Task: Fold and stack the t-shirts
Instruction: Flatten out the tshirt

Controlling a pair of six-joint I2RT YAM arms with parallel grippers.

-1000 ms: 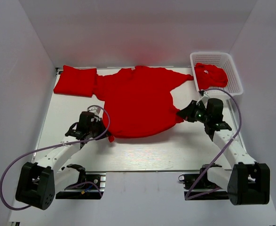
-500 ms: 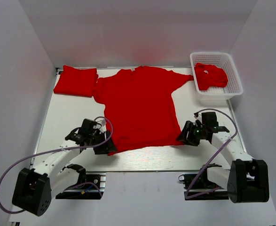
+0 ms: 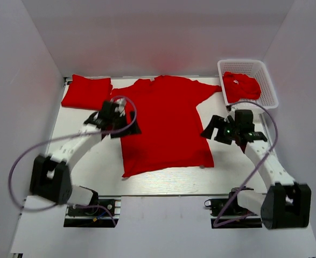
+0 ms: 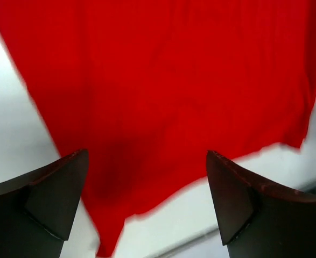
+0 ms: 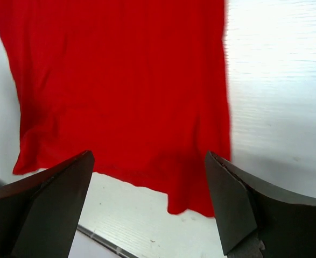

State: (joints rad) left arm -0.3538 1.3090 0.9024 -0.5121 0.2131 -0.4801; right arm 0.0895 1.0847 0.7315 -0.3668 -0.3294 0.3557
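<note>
The white table (image 3: pixel 82 161) carries three items. A spread t-shirt (image 3: pixel 163 123), red, lies flat at centre with its neck toward the far edge. A folded t-shirt (image 3: pixel 86 92), also red, lies at the far left corner, just beside that sleeve. A white mesh basket (image 3: pixel 269 86) stands at far right.

A robotics lab is indicated: a desk (image 3: pixel 168 181) enclosed by plain white walls (image 3: pixel 163 32), cabled robot arms (image 3: pixel 74 148) mounted at bottom of frame.

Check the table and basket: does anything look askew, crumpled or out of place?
Two things. The spread t-shirt lies flat, but its hem slants across the table. The bunched t-shirt sits unfolded in the white basket, unlike the folded t-shirt at the far left.
</note>
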